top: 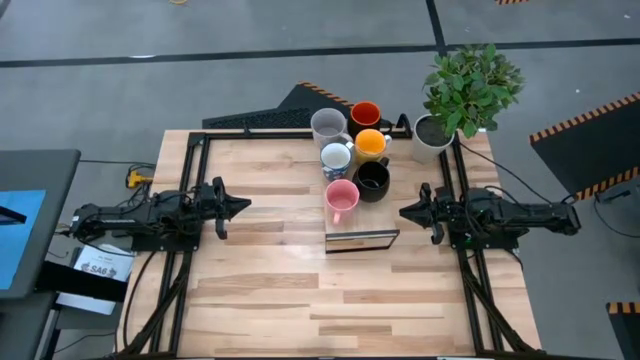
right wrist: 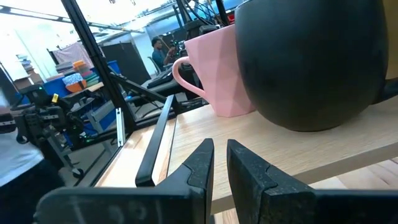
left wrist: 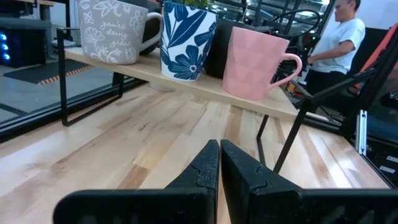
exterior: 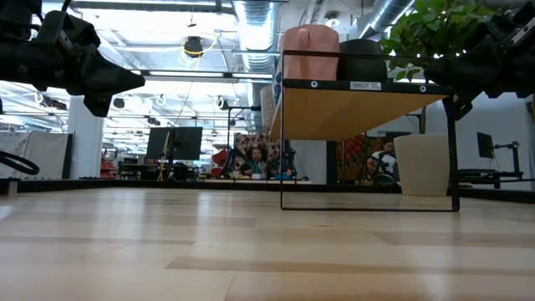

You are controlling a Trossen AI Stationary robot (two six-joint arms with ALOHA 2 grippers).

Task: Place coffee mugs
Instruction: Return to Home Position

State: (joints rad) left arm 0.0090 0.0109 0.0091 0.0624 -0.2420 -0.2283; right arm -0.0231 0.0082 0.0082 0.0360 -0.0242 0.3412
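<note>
Here, six coffee mugs (left wrist: 186, 43) stand together on a wire-framed shelf (top: 362, 240) on the table (top: 260, 300), with both arms drawn clear of it.
On the shelf, the pale grey mug (top: 327, 127) and red-orange mug (top: 365, 114) sit at the back, the white-and-blue mug (top: 336, 157) and yellow-orange mug (top: 371, 144) mid-shelf, and the pink mug (top: 342, 198) and black mug (top: 373, 179) nearest its front edge. The left gripper (top: 243, 205) hangs well apart from the shelf's left side, fingers pressed together. The right gripper (top: 405, 211) hangs just beside its right side, fingers all but touching. A potted plant (top: 433, 138) stands near the shelf's back right corner.
</note>
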